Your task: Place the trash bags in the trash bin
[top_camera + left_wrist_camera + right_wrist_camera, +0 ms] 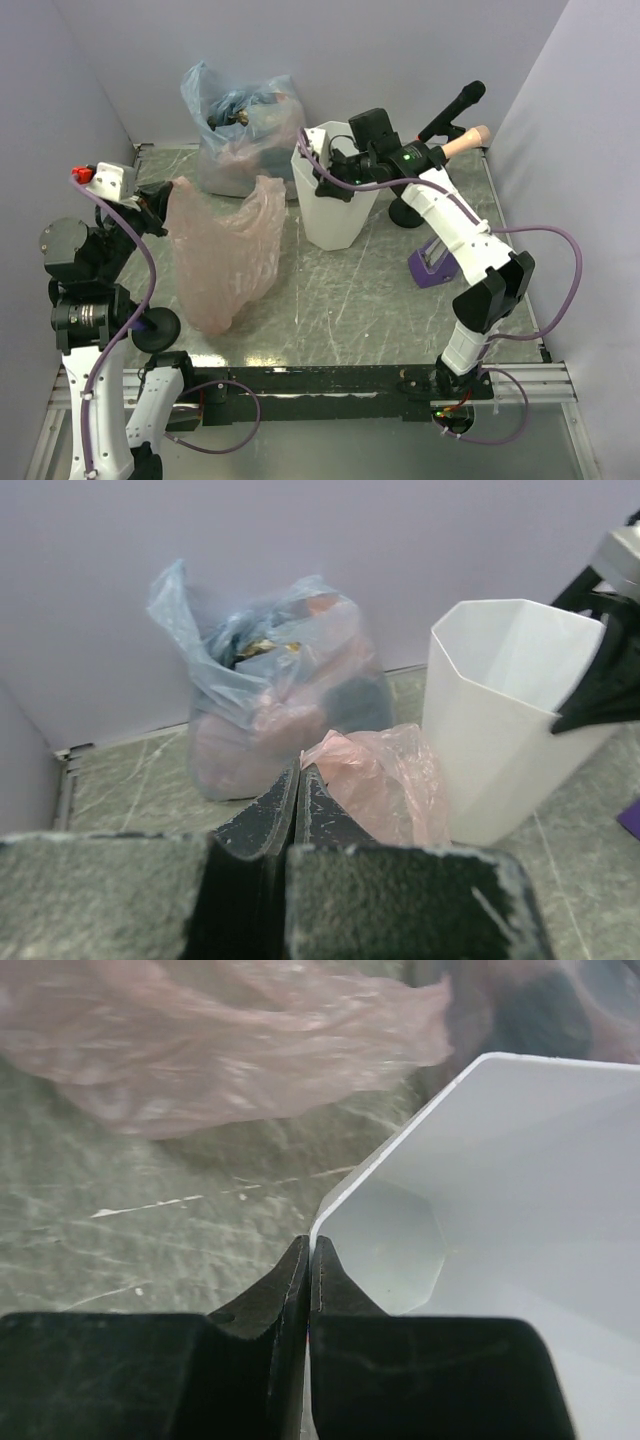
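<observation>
Steadying bin [335, 215] rim in shut right gripper [310, 1245], clamping pink bag [225, 250] in left gripper [300, 775], likely needing more height clearing rim.

Grey table [350, 295] carries trash bin [335, 218], stuffed bag [235, 140], purple block [432, 266].

lab test cell: plain lilac walls [330, 50] enclosing a marbled tabletop [350, 300].

Jaws clamp the trash bin [520, 1160] rim, pink bag [220, 1040] beyond
</observation>
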